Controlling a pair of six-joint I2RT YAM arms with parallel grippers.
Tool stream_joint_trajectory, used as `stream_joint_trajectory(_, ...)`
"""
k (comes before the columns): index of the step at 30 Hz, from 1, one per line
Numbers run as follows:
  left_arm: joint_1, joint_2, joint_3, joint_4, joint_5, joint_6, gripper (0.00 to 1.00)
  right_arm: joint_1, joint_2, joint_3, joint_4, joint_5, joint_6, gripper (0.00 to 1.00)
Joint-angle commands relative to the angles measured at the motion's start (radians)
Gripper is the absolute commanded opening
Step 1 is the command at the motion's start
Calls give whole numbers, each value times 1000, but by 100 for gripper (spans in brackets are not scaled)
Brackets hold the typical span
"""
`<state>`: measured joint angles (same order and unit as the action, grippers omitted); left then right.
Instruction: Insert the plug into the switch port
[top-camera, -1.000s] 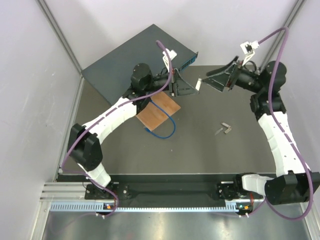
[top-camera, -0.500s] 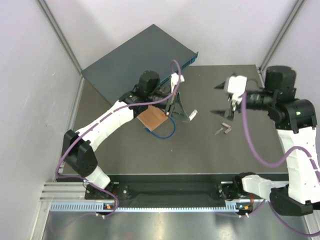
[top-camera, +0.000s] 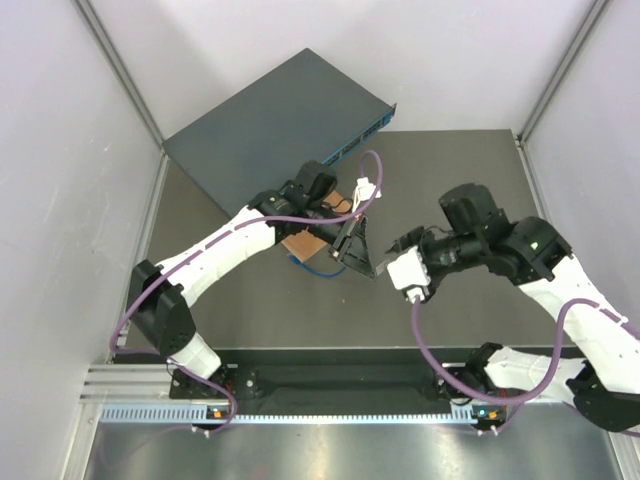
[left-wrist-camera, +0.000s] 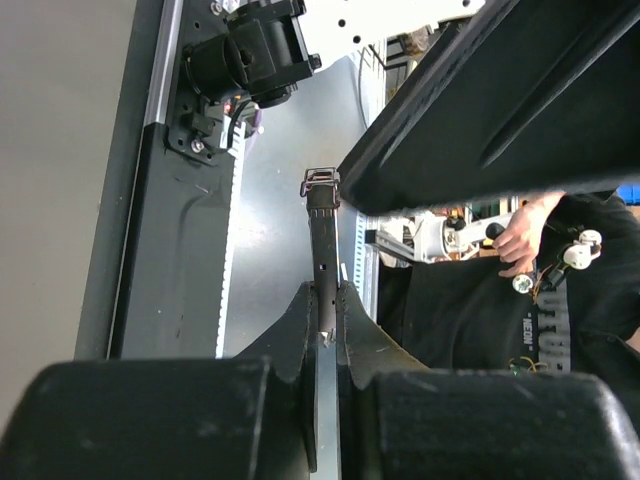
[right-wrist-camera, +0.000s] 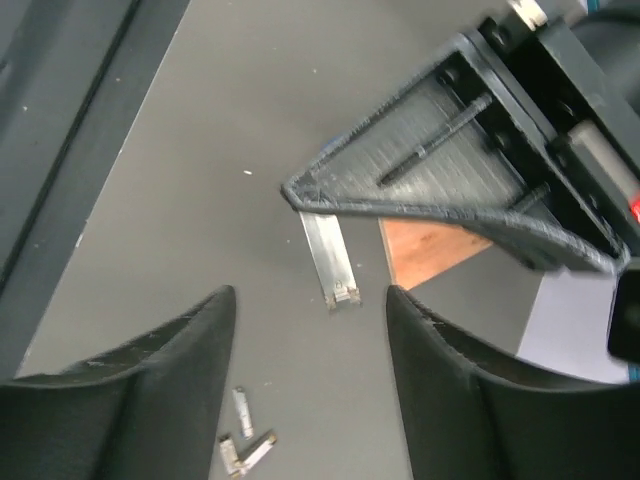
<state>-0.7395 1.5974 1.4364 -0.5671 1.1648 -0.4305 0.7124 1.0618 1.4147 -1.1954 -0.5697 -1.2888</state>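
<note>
Plug (right-wrist-camera: 333, 262) sits clamped in our left pincer (left-wrist-camera: 322, 300), which has drawn back from the switch (top-camera: 270, 115) toward the middle of the table (top-camera: 450, 170). Our right pincer (right-wrist-camera: 308, 295) has swung in from farther back and hangs near the plug, fingers apart. We judge a regrip precedes insertion
</note>
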Motion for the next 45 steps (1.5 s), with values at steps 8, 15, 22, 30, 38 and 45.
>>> stream_joint_trajectory(8, -9, -4, 27, -13, 53, 42, 0, 85, 29, 12, 96, 119, 8, 47)
stream_joint_trajectory(15, -12, -4, 30, -14, 59, 47, 0, 90, 44, 0, 95, 133, 0, 44)
stream_joint_trajectory(22, -12, 1, 33, -14, 56, 42, 0, 96, 44, -5, 86, 143, -3, 27)
stream_joint_trajectory(30, -12, 10, 39, -8, 49, 27, 0, 128, 26, -25, 86, 169, -20, 19)
stream_joint_trajectory(38, -12, 18, 41, 0, 52, 10, 0, 147, 20, -39, 100, 186, -20, 24)
stream_joint_trajectory(45, -12, 16, 38, 4, 52, 3, 0, 151, 20, -40, 108, 191, -27, 24)
